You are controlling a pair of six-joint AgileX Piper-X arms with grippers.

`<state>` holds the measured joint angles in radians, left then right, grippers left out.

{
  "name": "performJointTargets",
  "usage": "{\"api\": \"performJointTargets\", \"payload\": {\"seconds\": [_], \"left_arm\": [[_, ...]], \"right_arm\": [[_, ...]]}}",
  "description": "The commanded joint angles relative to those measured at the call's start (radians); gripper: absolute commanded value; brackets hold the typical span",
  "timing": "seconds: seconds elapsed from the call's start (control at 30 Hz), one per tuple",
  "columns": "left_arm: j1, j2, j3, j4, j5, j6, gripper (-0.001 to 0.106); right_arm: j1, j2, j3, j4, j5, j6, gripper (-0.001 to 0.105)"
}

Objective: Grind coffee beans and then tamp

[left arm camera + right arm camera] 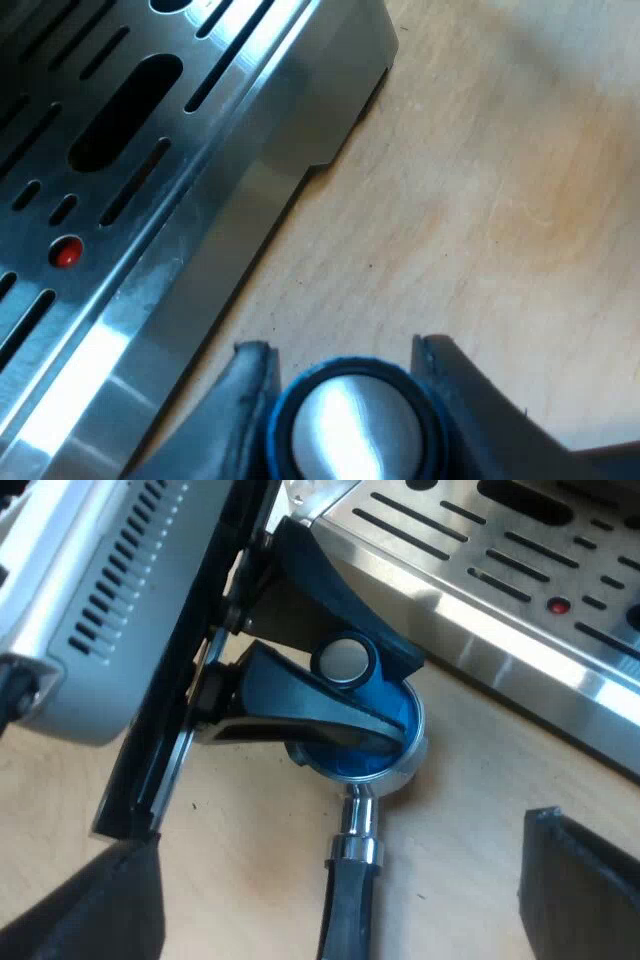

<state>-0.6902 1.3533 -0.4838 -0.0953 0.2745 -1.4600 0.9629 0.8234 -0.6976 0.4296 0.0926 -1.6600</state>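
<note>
The pale wooden bench (250, 850) carries the espresso machine (520, 655), its steel base standing flat on the wood. Just beside the base, between 5 and 6 o'clock from its corner, the metal holder (412, 755) rests, its dark handle (345, 920) pointing to 6 o'clock.

Table (520, 150): pale wood, faint grain, smooth finish.
Patch (455, 215): warm yellowish tint on the wood.
Light: bright, with soft shadows lying across the wood.

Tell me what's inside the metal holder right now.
The blue tamper sits in the metal holder, clasped by the left gripper. Whatever lies beneath the tamper is covered.
</note>
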Motion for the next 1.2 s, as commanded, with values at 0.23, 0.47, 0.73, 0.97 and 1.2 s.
{"api": "performJointTargets", "payload": {"seconds": [0.23, 0.47, 0.73, 0.97, 1.2], "left_arm": [[-0.005, 0.068, 0.027, 0.137, -0.009, -0.001, 0.001], [-0.005, 0.068, 0.027, 0.137, -0.009, -0.001, 0.001], [-0.005, 0.068, 0.024, 0.135, -0.009, -0.001, 0.001], [-0.005, 0.045, 0.018, 0.135, -0.009, -0.001, 0.001], [-0.005, -0.040, 0.015, 0.111, -0.009, -0.001, 0.001]], "right_arm": [[-0.004, -0.006, -0.006, 0.002, -0.006, 0.007, 0.074], [-0.004, -0.006, -0.006, 0.002, -0.006, 0.007, 0.074], [-0.004, -0.006, -0.006, 0.002, -0.006, 0.007, 0.074], [-0.004, -0.006, -0.006, 0.002, -0.006, 0.007, 0.074], [-0.004, -0.006, -0.006, 0.002, -0.006, 0.007, 0.074]]}}
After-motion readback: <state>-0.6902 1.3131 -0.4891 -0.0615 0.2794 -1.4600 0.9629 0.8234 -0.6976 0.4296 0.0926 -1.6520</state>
